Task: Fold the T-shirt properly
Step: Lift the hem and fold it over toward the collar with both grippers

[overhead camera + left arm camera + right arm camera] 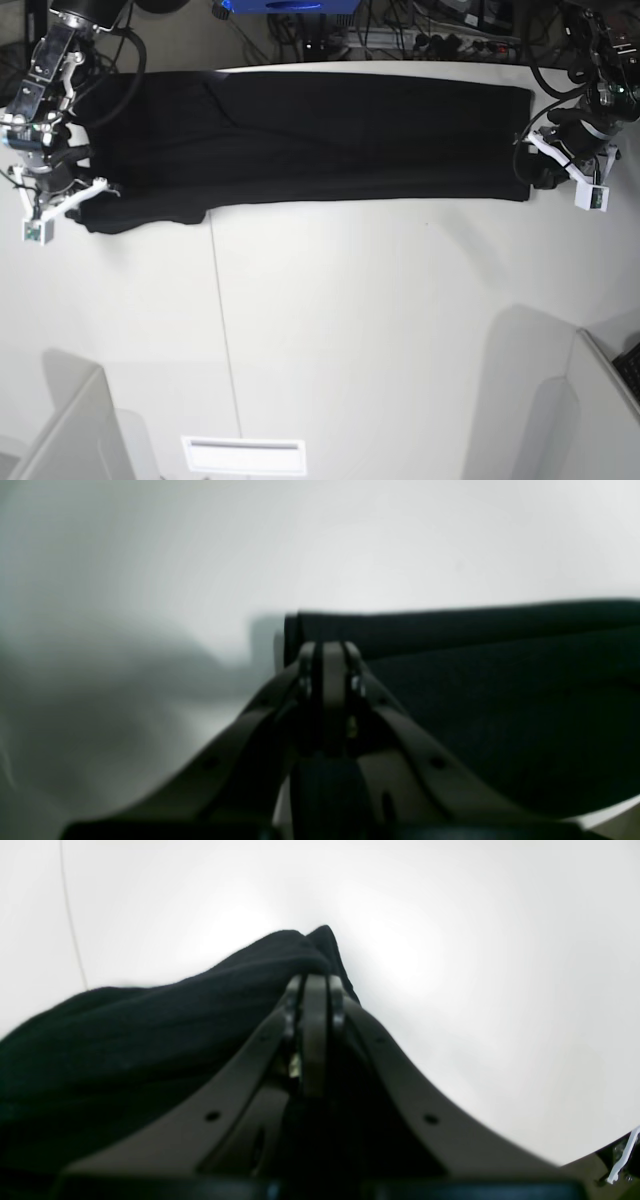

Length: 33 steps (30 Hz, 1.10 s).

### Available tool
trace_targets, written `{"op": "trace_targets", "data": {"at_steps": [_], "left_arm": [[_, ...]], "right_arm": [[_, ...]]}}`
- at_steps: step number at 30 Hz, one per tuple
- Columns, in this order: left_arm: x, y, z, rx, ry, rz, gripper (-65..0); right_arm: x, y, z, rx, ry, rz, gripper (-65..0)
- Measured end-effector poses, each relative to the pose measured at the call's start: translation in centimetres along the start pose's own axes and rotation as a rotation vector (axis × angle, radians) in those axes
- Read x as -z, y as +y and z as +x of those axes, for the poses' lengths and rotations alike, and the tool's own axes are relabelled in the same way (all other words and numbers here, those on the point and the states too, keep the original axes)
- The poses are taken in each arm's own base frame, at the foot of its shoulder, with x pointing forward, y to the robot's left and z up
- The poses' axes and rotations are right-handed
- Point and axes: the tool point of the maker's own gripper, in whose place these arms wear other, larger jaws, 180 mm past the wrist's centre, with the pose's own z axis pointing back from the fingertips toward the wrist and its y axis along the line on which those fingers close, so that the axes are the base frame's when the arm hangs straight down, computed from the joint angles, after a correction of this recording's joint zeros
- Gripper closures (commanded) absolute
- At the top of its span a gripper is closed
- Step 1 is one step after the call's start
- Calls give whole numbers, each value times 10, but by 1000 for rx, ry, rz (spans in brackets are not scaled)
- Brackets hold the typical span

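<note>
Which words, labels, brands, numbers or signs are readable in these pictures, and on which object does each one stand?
None can be read.
T-shirt: plain black face up, with no print or label visible.
White table: no writing.
Blue object at the far edge: too small and cut off to show any text.
Both wrist views: only blurred black cloth and bare table.

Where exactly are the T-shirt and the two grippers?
T-shirt (310, 135), base view, middle of the cloth.
Left gripper (330, 647), left wrist view, fingertips at the cloth's corner.
Right gripper (314, 980), right wrist view, fingertips on cloth.
</note>
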Motion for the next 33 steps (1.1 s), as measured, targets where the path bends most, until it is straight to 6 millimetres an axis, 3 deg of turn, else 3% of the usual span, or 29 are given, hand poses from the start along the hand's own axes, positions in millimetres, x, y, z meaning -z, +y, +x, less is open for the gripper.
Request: {"op": "trace_targets", "data": {"at_steps": [10, 15, 33], "left_arm": [[-8, -2, -27, 9, 68, 0, 0], [-12, -1, -39, 10, 100, 4, 0], [-11, -1, -36, 10, 92, 3, 0]], "right_arm": [[-1, -1, -14, 0, 62, -3, 0], [-13, -1, -18, -27, 60, -11, 0], [-31, -19, -68, -10, 163, -53, 0]]}}
